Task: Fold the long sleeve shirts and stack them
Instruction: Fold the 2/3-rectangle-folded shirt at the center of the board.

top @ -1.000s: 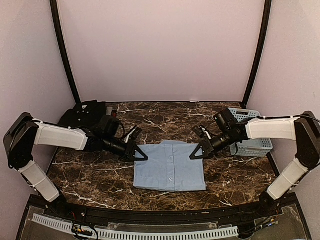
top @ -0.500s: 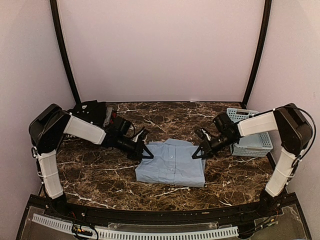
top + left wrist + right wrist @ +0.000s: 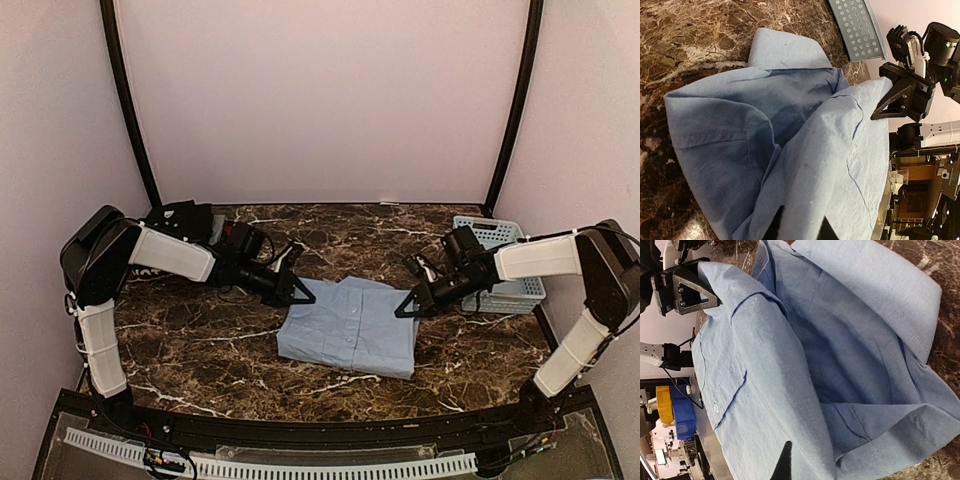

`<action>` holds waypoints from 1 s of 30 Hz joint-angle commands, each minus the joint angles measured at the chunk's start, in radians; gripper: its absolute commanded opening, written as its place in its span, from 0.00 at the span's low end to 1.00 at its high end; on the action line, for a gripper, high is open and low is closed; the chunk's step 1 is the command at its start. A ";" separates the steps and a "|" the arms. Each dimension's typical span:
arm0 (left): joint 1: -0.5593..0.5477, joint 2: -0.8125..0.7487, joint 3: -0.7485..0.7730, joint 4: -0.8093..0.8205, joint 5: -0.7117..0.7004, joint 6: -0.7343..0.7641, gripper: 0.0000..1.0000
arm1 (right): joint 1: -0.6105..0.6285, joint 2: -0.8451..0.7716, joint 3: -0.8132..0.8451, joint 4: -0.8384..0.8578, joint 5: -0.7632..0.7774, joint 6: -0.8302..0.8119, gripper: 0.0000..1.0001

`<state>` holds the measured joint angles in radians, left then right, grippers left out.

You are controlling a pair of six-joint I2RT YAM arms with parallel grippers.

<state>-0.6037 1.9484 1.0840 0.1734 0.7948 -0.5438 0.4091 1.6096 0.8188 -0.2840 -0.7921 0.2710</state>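
Between the closed jaws of the right gripper point(image 3: 403, 310) lay a corner of the folded light blue cloth shirt point(image 3: 350, 328), the left gripper point(image 3: 303, 296) showing no clear hold; placing seemed underway, needing an even release.

Robotics lab test cell. Dark marble-pattern counter point(image 3: 190, 345) boxed in by plain pale panels point(image 3: 320, 100) on black poles point(image 3: 125, 100). Slotted cable duct point(image 3: 300, 467) along the near edge. Beyond the cell: yellow bin point(image 3: 663, 407), blue bin point(image 3: 682, 421).

No lettering seems legible anywhere, not even on the light blue shirt point(image 3: 348, 326).
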 commanded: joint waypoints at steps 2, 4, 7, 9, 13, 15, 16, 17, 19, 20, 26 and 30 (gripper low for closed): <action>0.005 -0.039 0.040 -0.027 -0.019 0.047 0.16 | -0.023 -0.045 -0.046 0.003 0.063 0.008 0.00; 0.005 -0.039 0.047 -0.042 -0.037 0.056 0.18 | -0.030 -0.053 -0.061 0.007 0.080 0.013 0.00; 0.004 -0.043 0.055 -0.055 -0.070 0.078 0.20 | -0.035 -0.070 -0.077 0.011 0.102 0.020 0.00; 0.004 -0.043 0.057 -0.051 -0.077 0.085 0.22 | -0.038 -0.083 -0.090 0.015 0.120 0.033 0.00; 0.004 -0.043 0.059 -0.055 -0.108 0.104 0.25 | -0.039 -0.121 -0.124 0.017 0.187 0.063 0.00; 0.004 -0.043 0.057 -0.054 -0.121 0.112 0.26 | -0.039 -0.152 -0.154 0.029 0.228 0.090 0.00; 0.004 -0.042 0.059 -0.055 -0.134 0.116 0.27 | -0.039 -0.171 -0.170 0.031 0.257 0.105 0.00; 0.003 -0.043 0.059 -0.057 -0.140 0.118 0.27 | -0.039 -0.190 -0.187 0.031 0.293 0.119 0.00; 0.000 -0.042 0.062 -0.069 -0.169 0.128 0.28 | -0.040 -0.226 -0.217 0.017 0.370 0.158 0.04; -0.003 -0.043 0.067 -0.077 -0.193 0.140 0.29 | -0.039 -0.244 -0.232 0.016 0.396 0.172 0.05; -0.037 -0.063 0.088 -0.101 -0.284 0.175 0.29 | -0.039 -0.278 -0.263 -0.054 0.591 0.209 0.24; -0.078 -0.091 0.101 -0.095 -0.358 0.192 0.30 | -0.029 -0.342 -0.272 -0.074 0.620 0.247 0.39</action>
<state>-0.6418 1.9404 1.1496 0.0948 0.5304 -0.3931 0.3759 1.3327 0.5640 -0.3164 -0.2848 0.4675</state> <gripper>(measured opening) 0.294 0.333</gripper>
